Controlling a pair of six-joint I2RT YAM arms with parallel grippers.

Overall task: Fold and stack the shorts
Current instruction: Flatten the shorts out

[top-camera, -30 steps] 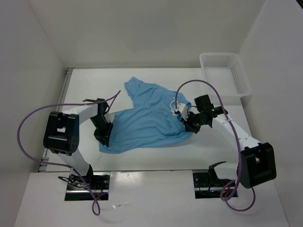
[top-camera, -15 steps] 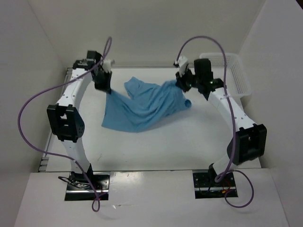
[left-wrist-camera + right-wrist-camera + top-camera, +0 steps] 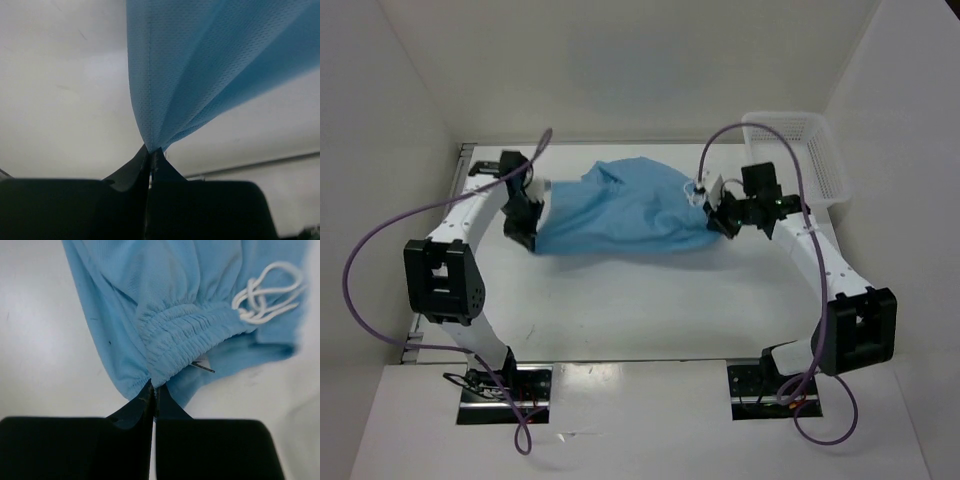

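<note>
Now both arms are down from the high lift of half a second ago, when the cloth hung between them near the far edge

- Shorts (image 3: 620,205): a second ago spread loose over the middle of the worktop (image 3: 650,300). Their near side is now held up as a band between the two tools, running left to right, well clear of the near edge
- Left tool (image 3: 530,232): fingers pressed together on a pinch of thin fabric at the band's left near corner. The wrist view shows cloth fanning up from the closed tips
- Right tool (image 3: 715,222): clamped on the gathered waistband (image 3: 185,335) at the band's right end. The white drawstring (image 3: 265,292) lies loose just beside the grip
- Basket (image 3: 782,116): far right corner, apart from the shorts, same place throughout

Reading: the near edge is still being carried in the air, so the first fold is not made yet. The far left part is bunched rather than flat, so I cannot tell how well the layers will line up

What is left, as I judge it: lay the held edge down to make the first fold, let go at both ends, smooth or check the edges, then fold across the short way before stacking. Risk on release is a corner dragging with a rising tool and undoing the fold
</note>
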